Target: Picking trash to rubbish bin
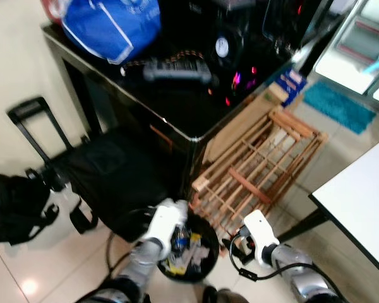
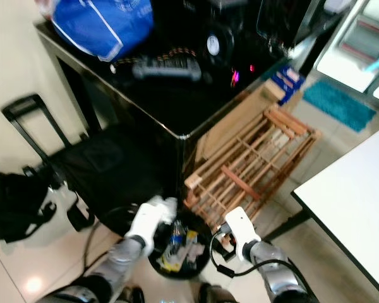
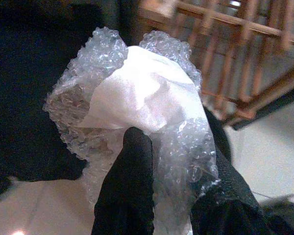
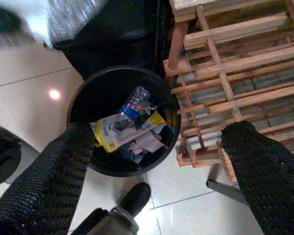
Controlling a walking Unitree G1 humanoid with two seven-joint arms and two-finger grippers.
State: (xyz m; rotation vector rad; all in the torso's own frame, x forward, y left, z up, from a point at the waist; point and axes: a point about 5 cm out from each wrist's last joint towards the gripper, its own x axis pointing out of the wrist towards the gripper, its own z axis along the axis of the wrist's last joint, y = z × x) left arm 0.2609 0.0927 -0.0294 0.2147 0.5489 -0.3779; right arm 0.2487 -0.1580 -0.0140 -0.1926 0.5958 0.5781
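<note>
Two silver arms w/ white wrist housings, lower centre of frame. Left end effector (image 3: 171, 196) and right end effector (image 4: 161, 161): long black textured fingers. Black cable (image 1: 252, 273) loops under right wrist.

A round black rubbish bin (image 2: 196, 268) is being seen on the pale tiled floor (image 2: 25, 271), holding a plastic bottle (image 2: 176, 231) and yellow and white scraps. The left gripper (image 2: 159, 205) is being held at the bin's rim with something whitish in it, blurred. The right gripper (image 2: 220, 243) is being held just beside the bin. A wooden slatted rack (image 2: 252, 164) is being leaned against a black cabinet (image 2: 177, 95).
</note>
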